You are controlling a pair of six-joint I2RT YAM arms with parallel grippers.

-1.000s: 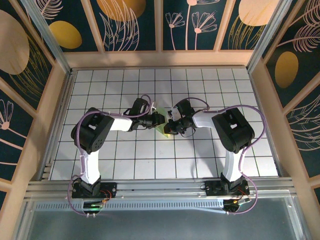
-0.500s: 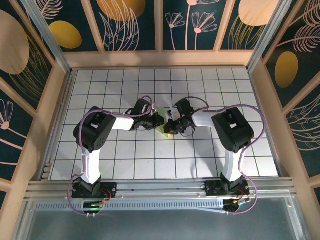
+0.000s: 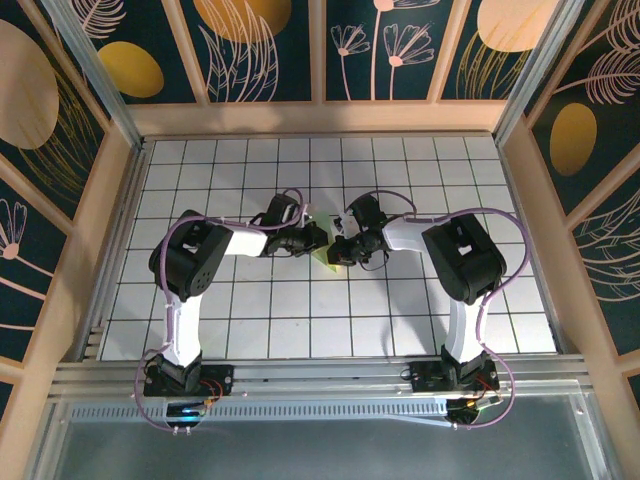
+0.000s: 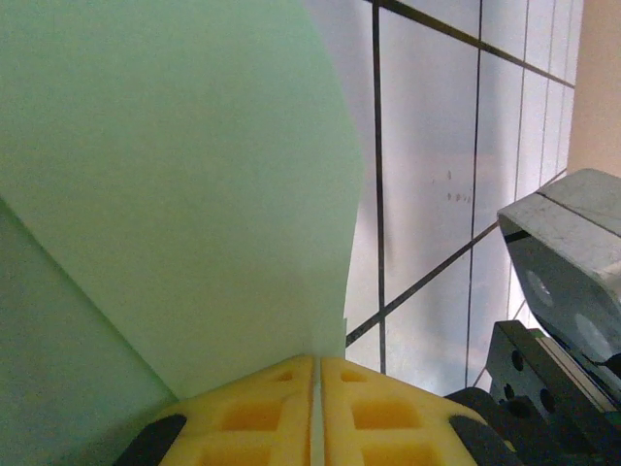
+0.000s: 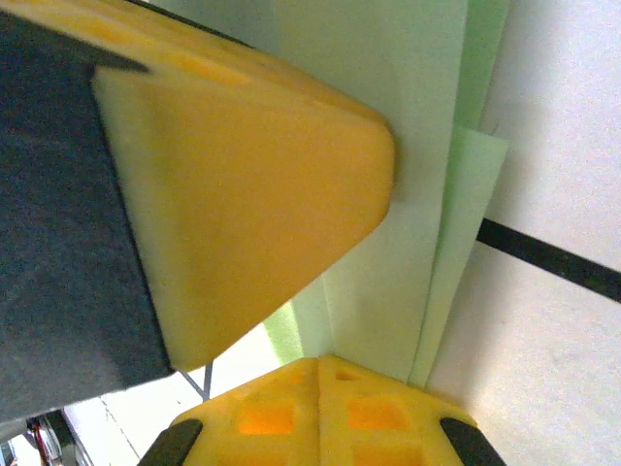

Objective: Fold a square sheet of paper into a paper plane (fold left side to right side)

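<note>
text legible: none | pale-green paper [image 4: 175,175]: no print or marks | wall panels [image 3: 260,50], top of frame: drawn flowers and leaves, no lettering | white grid tiles [image 3: 400,300]: black lines, no numbers

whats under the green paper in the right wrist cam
Below the folded paper lies the white grid table; a black grid line runs in under its edge. The tiles beneath the sheet's middle are covered by the paper's layers.
</note>
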